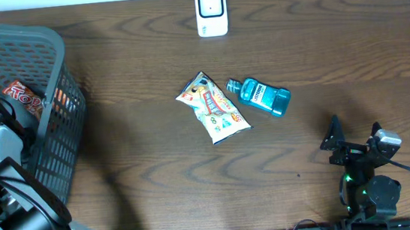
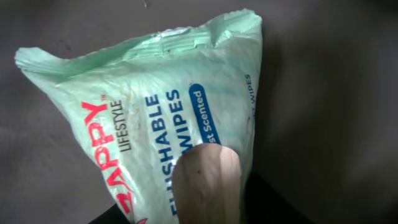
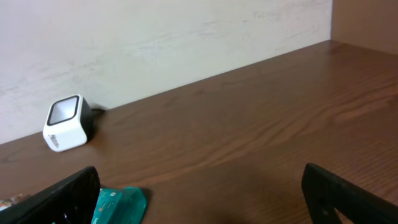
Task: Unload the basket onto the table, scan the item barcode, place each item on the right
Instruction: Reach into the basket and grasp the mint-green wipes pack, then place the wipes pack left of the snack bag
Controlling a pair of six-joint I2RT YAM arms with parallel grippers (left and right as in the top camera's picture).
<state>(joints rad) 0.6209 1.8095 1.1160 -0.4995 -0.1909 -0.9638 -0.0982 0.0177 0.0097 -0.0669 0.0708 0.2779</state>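
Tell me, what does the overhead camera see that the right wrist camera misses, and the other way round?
Only the overhead view shows the grey mesh basket at the table's left side, the left arm dipping into it, and the snack bag in full, lying mid-table. Only the right wrist view shows more than a strip of the pale wall behind the table. Both show the white scanner, the teal bottle, the wooden table and the open right gripper.
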